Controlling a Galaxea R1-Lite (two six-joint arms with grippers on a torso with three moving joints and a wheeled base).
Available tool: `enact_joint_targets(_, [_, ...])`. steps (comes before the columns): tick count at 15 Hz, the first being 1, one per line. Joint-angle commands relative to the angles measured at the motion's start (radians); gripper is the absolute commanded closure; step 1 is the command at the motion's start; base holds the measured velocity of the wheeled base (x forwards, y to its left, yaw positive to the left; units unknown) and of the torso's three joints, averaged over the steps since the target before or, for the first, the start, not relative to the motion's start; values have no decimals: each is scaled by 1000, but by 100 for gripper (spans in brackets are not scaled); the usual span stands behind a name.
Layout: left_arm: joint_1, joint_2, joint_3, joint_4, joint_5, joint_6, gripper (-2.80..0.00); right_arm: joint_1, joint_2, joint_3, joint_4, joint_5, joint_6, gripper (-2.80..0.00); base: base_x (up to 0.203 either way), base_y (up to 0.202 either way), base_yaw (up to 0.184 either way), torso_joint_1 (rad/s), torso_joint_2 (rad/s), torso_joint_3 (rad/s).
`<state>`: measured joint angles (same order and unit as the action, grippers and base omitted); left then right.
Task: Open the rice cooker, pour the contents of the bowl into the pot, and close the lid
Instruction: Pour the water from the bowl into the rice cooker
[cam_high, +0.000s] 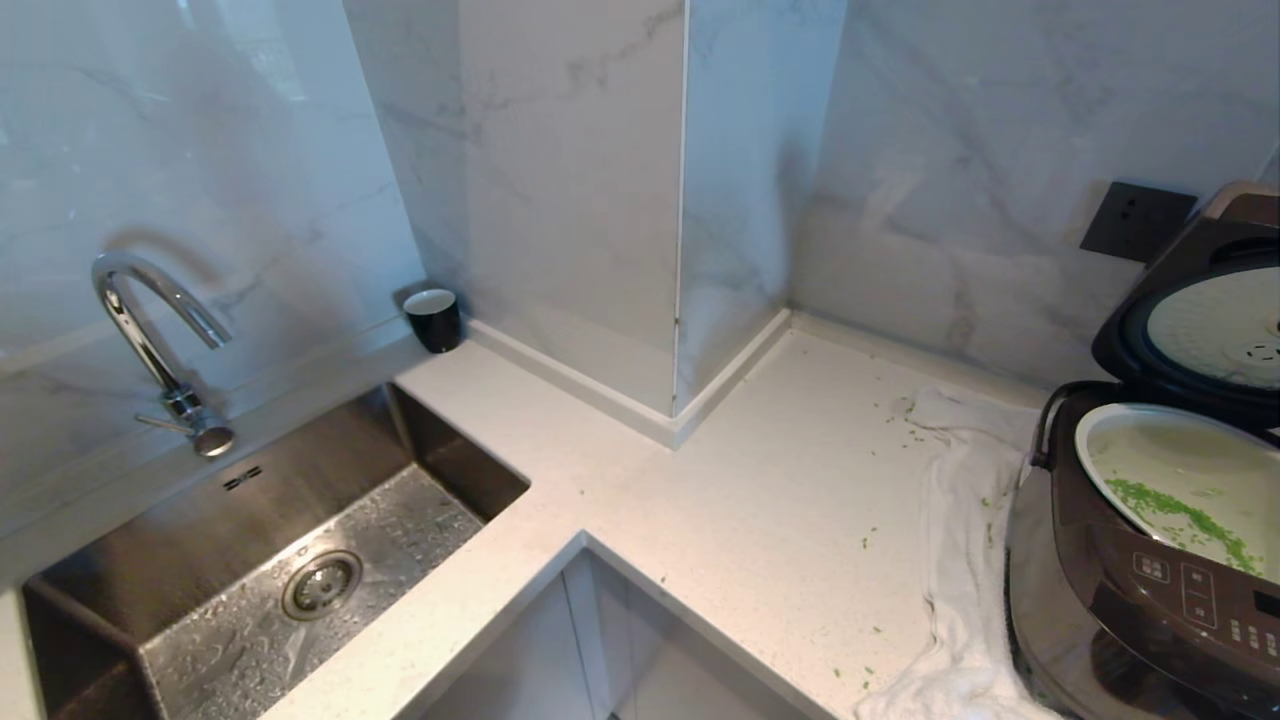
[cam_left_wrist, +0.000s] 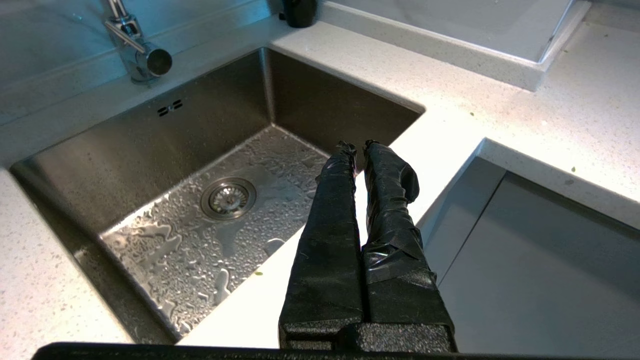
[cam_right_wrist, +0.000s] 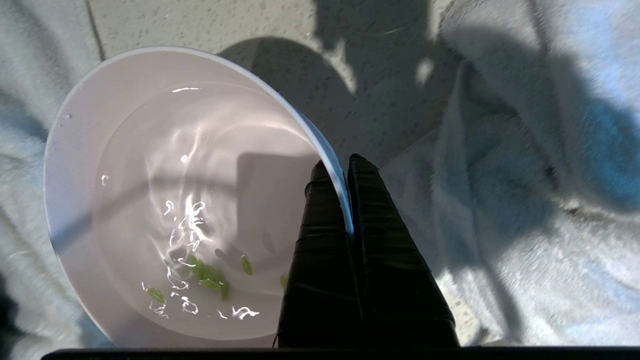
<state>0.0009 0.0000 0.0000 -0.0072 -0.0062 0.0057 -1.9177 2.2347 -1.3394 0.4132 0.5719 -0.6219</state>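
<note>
We see the rice cooker (cam_high: 1150, 560) on the counter's right with its lid (cam_high: 1195, 320) raised, green contents (cam_high: 1180, 515) in its pot (cam_high: 1180, 480), our right gripper (cam_right_wrist: 345, 167) clamped on the bowl (cam_right_wrist: 150, 165) rim, and our left gripper (cam_left_wrist: 356, 147) pressed together beside the sink (cam_left_wrist: 150, 150).

sink (cam_high: 420, 520) – brushed steel, wet | countertop (cam_high: 740, 500) – speckled stone | towel (cam_right_wrist: 525, 210) – terry cloth | bowl (cam_right_wrist: 150, 165) – glossy

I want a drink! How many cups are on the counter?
1: a small black cup with a white rim, standing in the corner by the wall, behind the sink. Others may be out of view.
</note>
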Motion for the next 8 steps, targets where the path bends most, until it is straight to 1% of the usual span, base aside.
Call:
enact_joint_targets(1, [1,2,3,0,0,0,0,-5,26,4,-35,3,-3,0,0,0,0,0,0,0])
enact_joint_targets(5, [1,2,3,0,0,0,0,-30,76,-4,-99,2,-4,0,0,0,0,0,0,0])
enact_joint_targets(8, [1,3,3,0,0,2,0,-28,55,15,-92,8,-6,0,0,0,0,0,0,0])
